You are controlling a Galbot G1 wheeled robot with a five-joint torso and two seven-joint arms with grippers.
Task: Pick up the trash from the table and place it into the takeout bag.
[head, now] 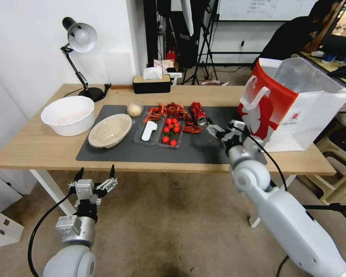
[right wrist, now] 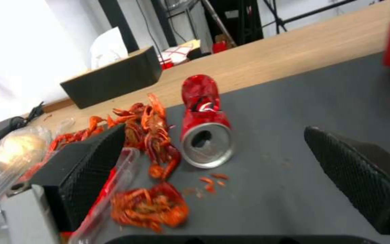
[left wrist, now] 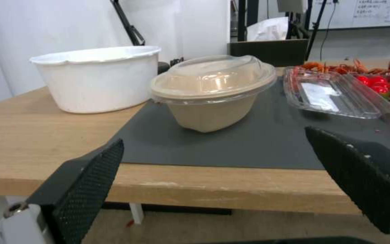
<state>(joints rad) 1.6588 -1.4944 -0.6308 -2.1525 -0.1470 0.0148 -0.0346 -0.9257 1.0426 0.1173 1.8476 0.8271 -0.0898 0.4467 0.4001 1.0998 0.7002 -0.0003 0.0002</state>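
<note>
— Any writing you can read?
— None legible. The crushed red can [right wrist: 202,126] lies on the worktop's [head: 38,144] mat, ahead of the right gripper [right wrist: 213,169], fingers [right wrist: 91,162] spread, empty.
— Left gripper [head: 96,181]?
— Below the worktop edge, fingers released, facing the beige shallow bowl [left wrist: 213,91].

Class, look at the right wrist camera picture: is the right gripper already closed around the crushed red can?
No. The right gripper is open, its fingers spread to either side of the crushed red can, which lies untouched on the mat.

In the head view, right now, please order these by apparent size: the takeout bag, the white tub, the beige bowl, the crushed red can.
1. takeout bag, clearly largest.
2. white tub.
3. beige bowl, close to the tub across but flatter, so this order is unsure.
4. crushed red can, clearly smallest.
</note>
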